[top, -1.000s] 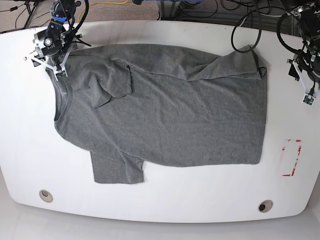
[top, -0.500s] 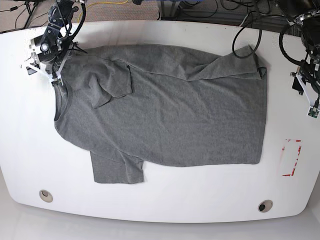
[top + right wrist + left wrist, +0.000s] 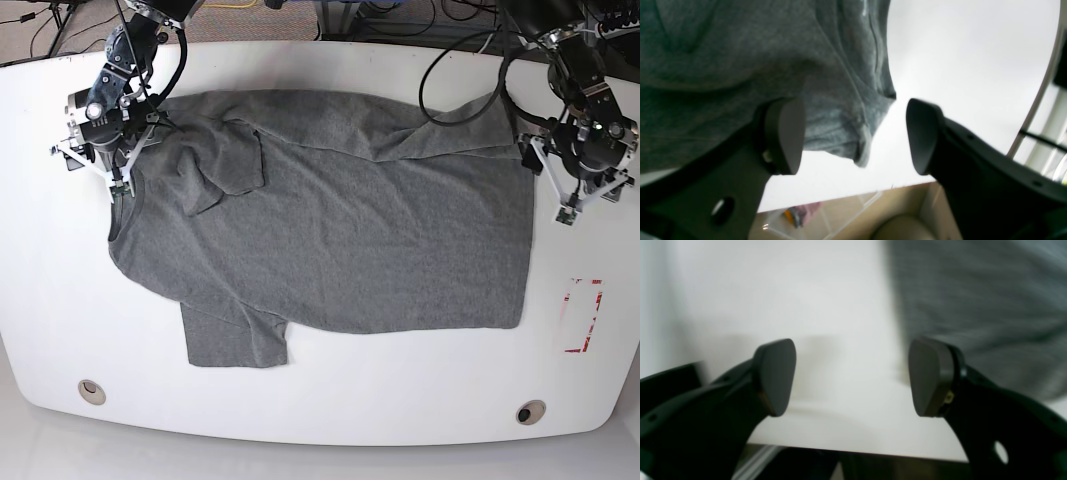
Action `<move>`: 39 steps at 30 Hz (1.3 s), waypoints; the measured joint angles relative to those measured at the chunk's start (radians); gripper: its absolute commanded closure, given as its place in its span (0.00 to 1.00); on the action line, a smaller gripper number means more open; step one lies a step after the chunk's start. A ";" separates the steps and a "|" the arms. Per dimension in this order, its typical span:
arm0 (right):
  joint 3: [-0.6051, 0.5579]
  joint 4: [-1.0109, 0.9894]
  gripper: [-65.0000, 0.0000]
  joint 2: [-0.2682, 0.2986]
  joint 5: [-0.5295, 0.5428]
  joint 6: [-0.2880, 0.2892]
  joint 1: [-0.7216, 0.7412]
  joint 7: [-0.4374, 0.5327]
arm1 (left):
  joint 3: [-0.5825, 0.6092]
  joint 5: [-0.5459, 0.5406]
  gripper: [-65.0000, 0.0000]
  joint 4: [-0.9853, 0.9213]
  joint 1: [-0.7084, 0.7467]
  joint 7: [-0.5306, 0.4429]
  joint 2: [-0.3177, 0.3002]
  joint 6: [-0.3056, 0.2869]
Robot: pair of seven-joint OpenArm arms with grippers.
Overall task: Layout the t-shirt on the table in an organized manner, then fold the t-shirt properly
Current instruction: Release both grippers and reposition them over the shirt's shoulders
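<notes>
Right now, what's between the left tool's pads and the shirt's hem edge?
In the left wrist view only bare white table shows between the open left tool pads; the t-shirt edge lies just behind the right-hand pad, nothing else there.

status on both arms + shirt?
Left gripper open beside hem. Right gripper open at collar. T-shirt flat, one sleeve folded over. Nothing blocking.
</notes>
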 measured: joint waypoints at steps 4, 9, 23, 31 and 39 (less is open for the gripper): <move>0.063 -0.001 0.42 -0.005 -0.025 -0.001 0.012 0.023 | 0.077 0.003 0.24 0.000 -0.001 0.000 0.031 0.000; 0.068 -0.026 0.50 -0.009 -0.016 0.000 0.013 0.041 | 0.146 -0.010 0.36 0.000 -0.005 -0.010 0.049 0.000; 0.069 -0.114 0.58 -0.011 -0.015 0.000 0.013 0.090 | 0.182 0.002 0.40 -0.003 0.040 -0.007 -0.012 0.000; 0.071 -0.198 0.59 -0.011 -0.015 0.000 0.016 0.129 | 0.179 0.004 0.40 -0.004 0.087 -0.007 -0.083 0.000; 0.073 -0.248 0.59 -0.013 -0.015 -0.002 0.019 0.184 | 0.179 0.003 0.40 -0.005 0.101 -0.008 -0.106 0.000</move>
